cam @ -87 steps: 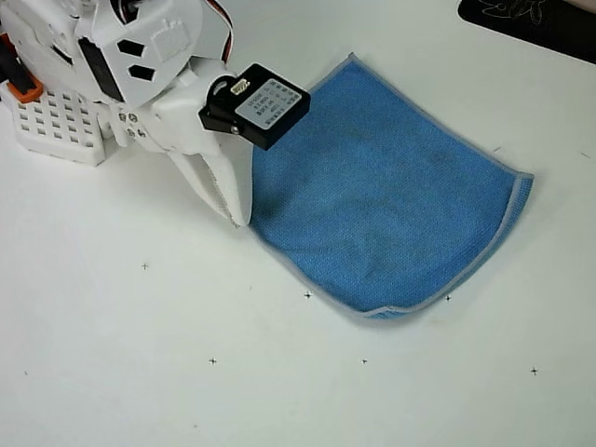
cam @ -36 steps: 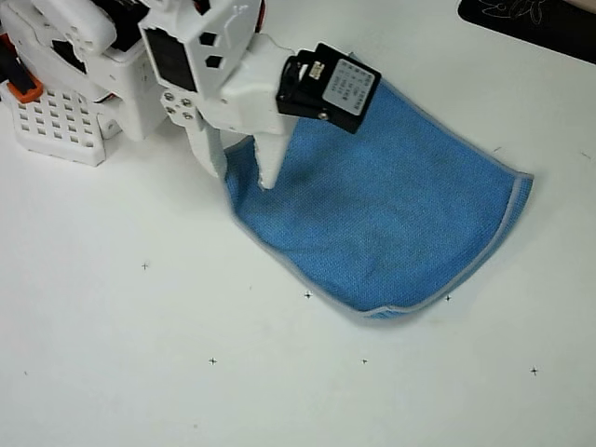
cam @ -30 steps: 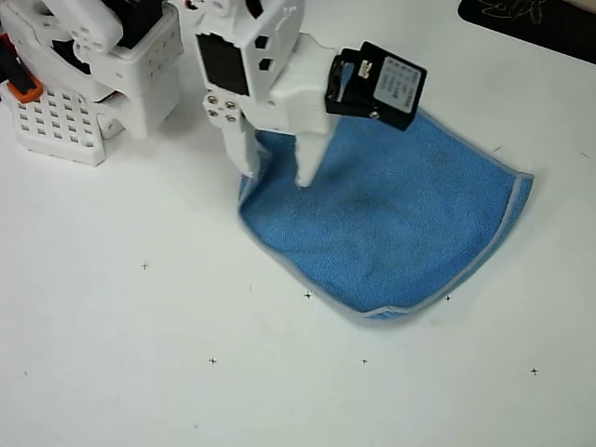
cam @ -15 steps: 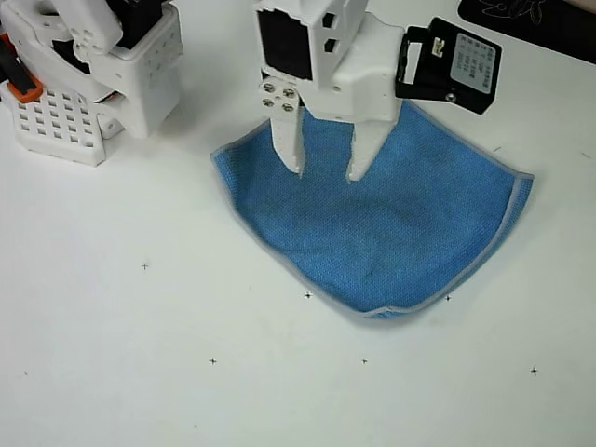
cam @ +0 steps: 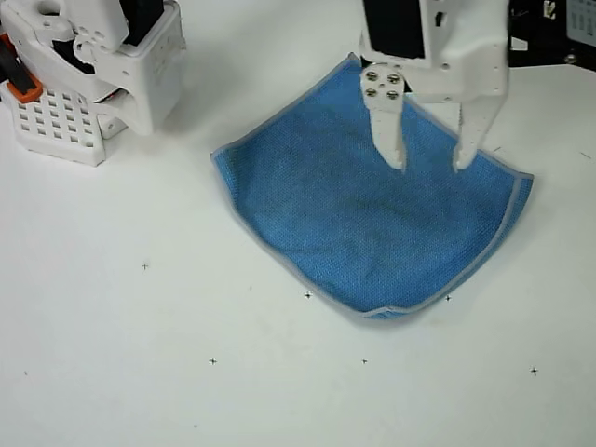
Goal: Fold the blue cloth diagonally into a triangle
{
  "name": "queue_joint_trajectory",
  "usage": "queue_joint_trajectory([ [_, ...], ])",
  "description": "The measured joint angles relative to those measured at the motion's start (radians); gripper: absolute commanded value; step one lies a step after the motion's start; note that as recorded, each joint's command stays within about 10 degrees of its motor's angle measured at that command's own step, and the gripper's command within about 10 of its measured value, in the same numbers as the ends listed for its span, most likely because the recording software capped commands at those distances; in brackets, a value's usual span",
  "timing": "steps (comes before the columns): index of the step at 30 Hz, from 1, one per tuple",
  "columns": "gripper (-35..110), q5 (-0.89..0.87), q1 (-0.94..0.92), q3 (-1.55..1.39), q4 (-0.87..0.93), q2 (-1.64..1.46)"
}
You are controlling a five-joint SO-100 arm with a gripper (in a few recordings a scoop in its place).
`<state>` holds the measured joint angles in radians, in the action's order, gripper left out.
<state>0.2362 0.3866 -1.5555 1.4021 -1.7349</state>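
Note:
The blue cloth (cam: 363, 209) lies spread on the white table in the overhead view, with a pale grey stitched border. Its lower corner near the front is slightly doubled over. My white gripper (cam: 429, 165) hangs over the cloth's upper right part, open, its two fingertips (cam: 397, 158) pointing down the picture with nothing between them. The cloth's far right edge runs to a corner at the right. The arm's body is just right of the cloth's top corner.
The arm's white base (cam: 84, 65) and a perforated white block with an orange part stand at the top left. A dark mat (cam: 559, 23) lies at the top right corner. Small black cross marks dot the bare white table below the cloth.
The gripper let go of the cloth's left corner, which now lies flat at the left. It opened and swung right across the cloth to its upper right part.

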Motion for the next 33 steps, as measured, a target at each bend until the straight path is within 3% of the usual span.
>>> queue_joint_trajectory([
  [20,25,-0.058,0.115,0.163,-0.077,0.305],
  [33,25,-0.058,0.144,0.457,-0.074,0.545],
])
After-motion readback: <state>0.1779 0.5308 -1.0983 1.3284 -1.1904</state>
